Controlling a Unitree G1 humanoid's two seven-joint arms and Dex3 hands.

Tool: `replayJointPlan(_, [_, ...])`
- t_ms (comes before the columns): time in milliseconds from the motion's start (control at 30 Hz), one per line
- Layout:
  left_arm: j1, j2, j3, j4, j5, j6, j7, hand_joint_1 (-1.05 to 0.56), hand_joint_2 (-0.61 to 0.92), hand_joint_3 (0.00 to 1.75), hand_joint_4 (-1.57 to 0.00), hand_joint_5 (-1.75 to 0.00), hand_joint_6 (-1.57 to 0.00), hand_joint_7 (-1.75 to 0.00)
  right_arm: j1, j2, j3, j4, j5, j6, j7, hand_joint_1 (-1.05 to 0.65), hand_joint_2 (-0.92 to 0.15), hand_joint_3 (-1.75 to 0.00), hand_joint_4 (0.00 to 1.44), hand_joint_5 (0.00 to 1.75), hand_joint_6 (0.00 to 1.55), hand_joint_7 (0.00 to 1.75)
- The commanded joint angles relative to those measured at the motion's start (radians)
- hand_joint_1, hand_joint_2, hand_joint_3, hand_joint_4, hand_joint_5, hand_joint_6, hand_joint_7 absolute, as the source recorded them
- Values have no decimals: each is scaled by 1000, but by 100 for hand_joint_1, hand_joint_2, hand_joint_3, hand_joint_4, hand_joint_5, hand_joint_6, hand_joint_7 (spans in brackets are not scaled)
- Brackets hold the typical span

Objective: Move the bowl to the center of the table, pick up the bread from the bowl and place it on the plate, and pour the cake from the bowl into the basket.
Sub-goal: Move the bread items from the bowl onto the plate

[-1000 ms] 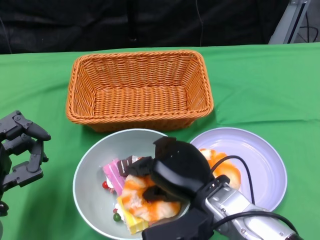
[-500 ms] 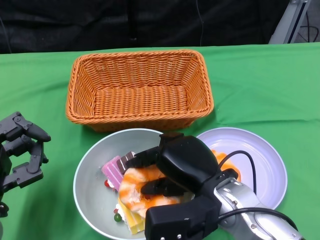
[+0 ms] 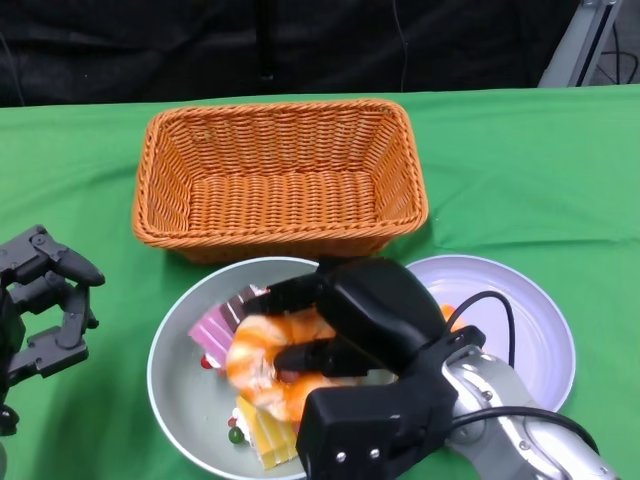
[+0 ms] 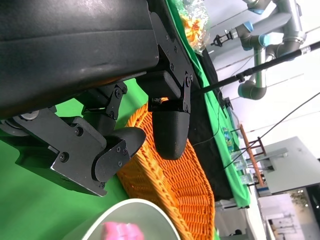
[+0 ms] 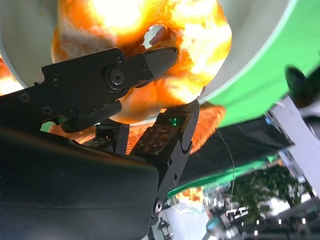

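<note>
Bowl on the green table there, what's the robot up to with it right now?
The right hand has its fingers closed around an orange-and-white bread over the bowl, with pink and yellow cake pieces beside and under it. The plate sits just to the right; the wicker basket behind holds nothing. The left hand hangs at the table's left side, holding nothing.

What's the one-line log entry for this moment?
right hand: grips bread over bowl | left hand: idle | plate: waiting
</note>
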Motion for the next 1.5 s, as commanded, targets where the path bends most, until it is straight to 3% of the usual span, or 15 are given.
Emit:
replayJointPlan(33, [-7, 13, 8, 7, -1, -14, 13, 1, 59, 111, -74, -172, -70, -144, 12, -1, -20, -41, 25, -12, 7, -26, -92, -3, 59, 127, 113, 14])
replayJointPlan(133, [-7, 13, 7, 8, -4, -11, 7, 1, 60, 110, -73, -172, -70, -144, 20, -14, -35, -85, 35, -19, 12, -27, -92, -6, 54, 144, 111, 17])
replayJointPlan(233, [-7, 14, 6, 8, -1, -11, 10, 0, 60, 109, -73, -172, -70, -143, 25, -17, -41, -100, 39, -19, 19, -27, -92, -7, 53, 147, 111, 19])
replayJointPlan(800, [-8, 10, 2, 13, 3, -21, 10, 0, 59, 110, -74, -173, -71, -142, 66, -38, -90, -174, 74, -13, 85, -25, -91, -6, 58, 145, 110, 21])
replayJointPlan(1067, [-9, 9, 1, 10, 3, -18, 10, 0, 58, 112, -73, -173, -70, -143, 78, -55, -150, -248, 99, 16, 114, -24, -92, -5, 58, 149, 110, 19])
replayJointPlan(1500, [-12, 17, 5, 17, -4, -19, 2, -2, 59, 109, -75, -174, -72, -143, 137, -98, -267, -362, 158, 52, 142, -23, -92, -6, 60, 141, 111, 19])
